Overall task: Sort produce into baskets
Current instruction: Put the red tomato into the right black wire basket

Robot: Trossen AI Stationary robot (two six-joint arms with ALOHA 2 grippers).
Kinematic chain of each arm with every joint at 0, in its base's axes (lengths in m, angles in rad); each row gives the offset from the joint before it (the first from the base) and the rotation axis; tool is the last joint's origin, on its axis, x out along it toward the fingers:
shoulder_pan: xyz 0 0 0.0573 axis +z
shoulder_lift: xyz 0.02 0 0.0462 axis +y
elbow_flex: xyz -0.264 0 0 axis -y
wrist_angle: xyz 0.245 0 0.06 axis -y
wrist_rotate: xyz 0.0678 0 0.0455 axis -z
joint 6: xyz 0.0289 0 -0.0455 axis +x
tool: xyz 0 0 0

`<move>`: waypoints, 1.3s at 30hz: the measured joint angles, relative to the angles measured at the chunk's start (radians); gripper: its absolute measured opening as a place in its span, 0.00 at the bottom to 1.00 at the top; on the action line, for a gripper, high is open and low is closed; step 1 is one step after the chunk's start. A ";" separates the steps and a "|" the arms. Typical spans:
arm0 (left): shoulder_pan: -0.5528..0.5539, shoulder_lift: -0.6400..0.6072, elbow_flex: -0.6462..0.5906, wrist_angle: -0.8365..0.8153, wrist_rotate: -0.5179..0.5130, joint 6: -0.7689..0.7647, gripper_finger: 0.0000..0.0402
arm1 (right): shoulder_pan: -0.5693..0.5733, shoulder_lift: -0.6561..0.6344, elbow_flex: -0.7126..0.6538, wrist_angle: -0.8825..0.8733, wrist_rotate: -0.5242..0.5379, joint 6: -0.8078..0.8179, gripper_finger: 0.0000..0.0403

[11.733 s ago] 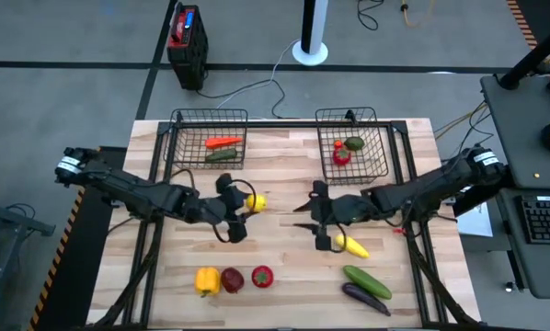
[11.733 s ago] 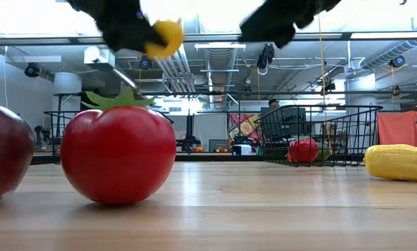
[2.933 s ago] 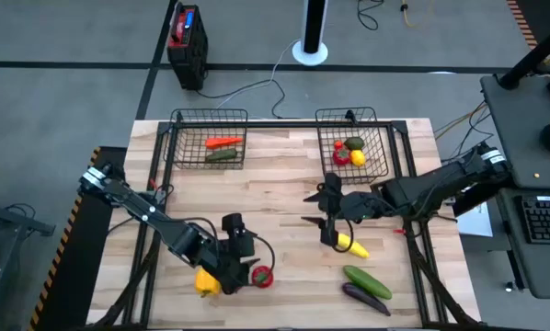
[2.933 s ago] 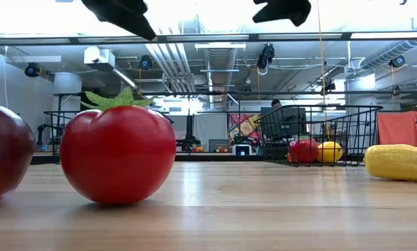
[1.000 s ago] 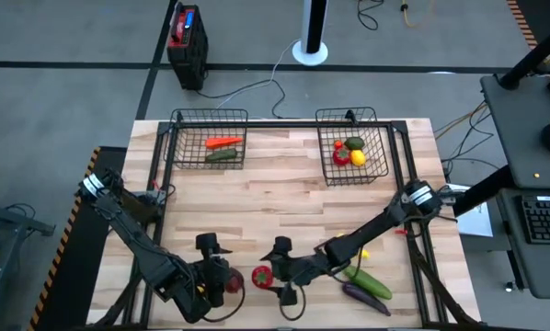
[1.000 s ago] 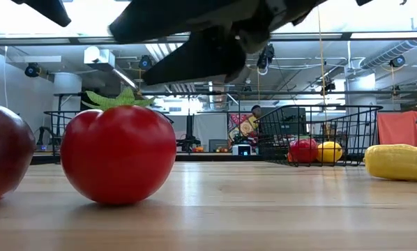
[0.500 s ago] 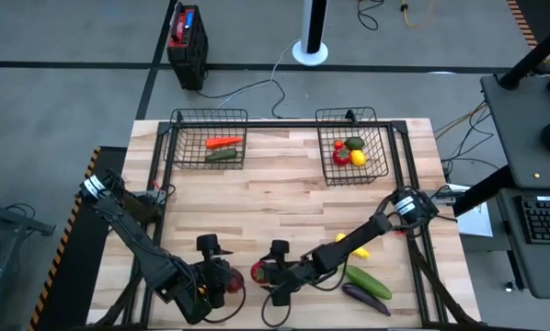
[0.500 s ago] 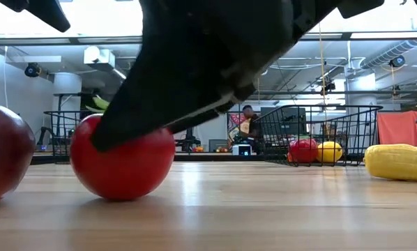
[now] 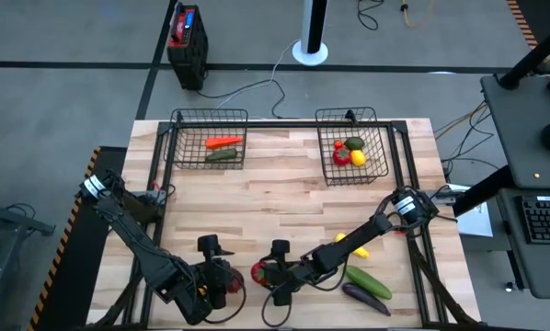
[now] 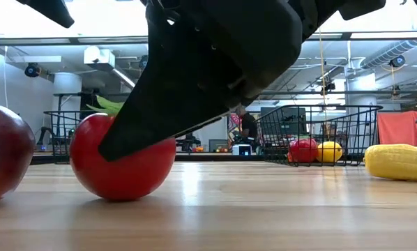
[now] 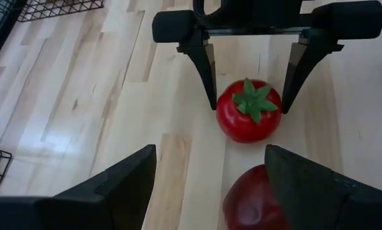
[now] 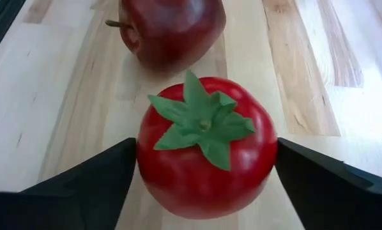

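From above, near the front edge of the table (image 9: 284,198), the tomato (image 9: 259,273) is seen between the two arms, with the right gripper (image 9: 277,273) lowered onto it and the left gripper (image 9: 212,273) waiting just beside it on the far side from the right arm; the dark red fruit (image 9: 231,284) appears to lie under the left gripper, though that is poorly shown. Well behind the tomato stand the two baskets, the left basket (image 9: 210,120) and the right basket (image 9: 378,124), so any carry would be long and a weak hold could be lost on the way. At table height, the right arm's dark finger is seen slanting across the tomato (image 10: 123,164), which still sits on the wood; if the fingers were closed off-centre, the round fruit could be squeezed out and rolled toward the dark red fruit (image 10: 5,152). Through the left wrist camera, the tomato (image 11: 249,110) is framed by the right gripper's spread fingers, not yet clenched, and the left gripper's own jaws are seen parted and empty; a collision between the two grippers is judged possible if either is moved carelessly. Through the right wrist camera, the tomato (image 12: 205,144) is centred between the closing fingers, with the dark red fruit (image 12: 172,27) just beyond it, where it could be nudged.
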 joint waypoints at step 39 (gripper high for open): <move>0.074 -0.008 -0.002 0.210 -0.258 0.510 0.58 | -0.135 -0.595 -0.527 0.343 -0.088 0.025 0.74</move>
